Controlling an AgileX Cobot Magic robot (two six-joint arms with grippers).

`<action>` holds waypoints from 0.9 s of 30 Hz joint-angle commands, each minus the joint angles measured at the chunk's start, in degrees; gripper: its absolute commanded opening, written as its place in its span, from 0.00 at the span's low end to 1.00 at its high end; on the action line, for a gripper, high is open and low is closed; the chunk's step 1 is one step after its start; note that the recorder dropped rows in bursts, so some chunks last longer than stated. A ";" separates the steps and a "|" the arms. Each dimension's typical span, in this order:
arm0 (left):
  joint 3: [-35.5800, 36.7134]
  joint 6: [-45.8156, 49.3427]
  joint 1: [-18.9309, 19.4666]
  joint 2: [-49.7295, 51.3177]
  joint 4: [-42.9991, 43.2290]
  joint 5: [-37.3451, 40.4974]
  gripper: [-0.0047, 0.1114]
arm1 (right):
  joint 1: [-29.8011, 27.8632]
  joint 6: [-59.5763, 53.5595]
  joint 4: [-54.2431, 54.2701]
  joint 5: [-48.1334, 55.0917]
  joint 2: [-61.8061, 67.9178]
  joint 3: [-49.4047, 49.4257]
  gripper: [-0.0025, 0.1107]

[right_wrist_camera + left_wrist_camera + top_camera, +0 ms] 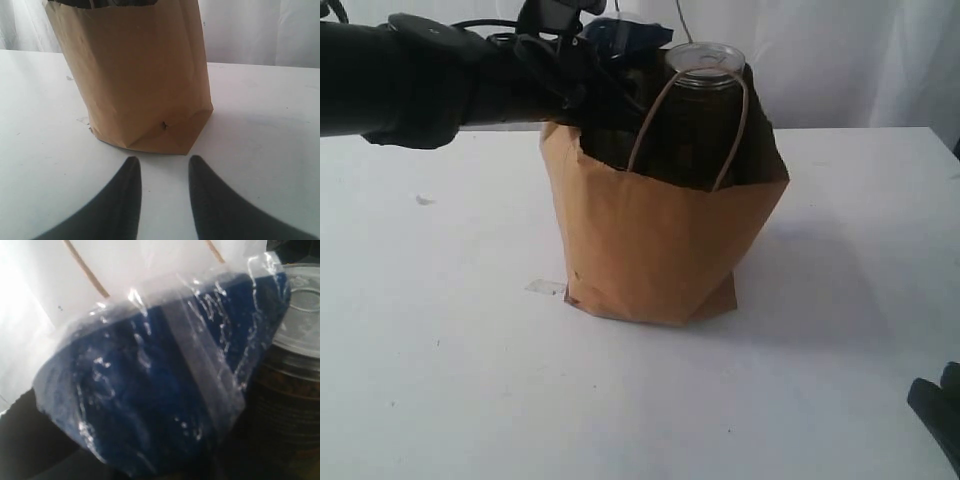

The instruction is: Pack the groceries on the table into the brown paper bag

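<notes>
The long dark-blue plastic pasta packet (150,390) sits at the mouth of the tall brown paper bag (650,250), mid-table toward the far edge, beside a silver-topped tin (705,62). You seem mid-insertion. Your left arm (420,80) hides its fingers, so I cannot tell their grip. Your right gripper (164,161) rests partly open and empty. Next, likely lower and release.

Brown paper bag (135,75): top cut off in the right wrist view
Left gripper (582,52): jaws hidden behind the bag rim and the long dark-blue pasta packet (150,390)
Silver-topped tin (706,60): body hidden inside the bag
Right gripper (938,405): cut off in the exterior view, toward the right edge of the table (440,330)
</notes>
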 commanded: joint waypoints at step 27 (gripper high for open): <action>-0.60 0.24 0.00 -5.88 -4.23 0.91 0.60 | -0.33 0.00 -0.32 -0.14 -0.38 0.30 0.30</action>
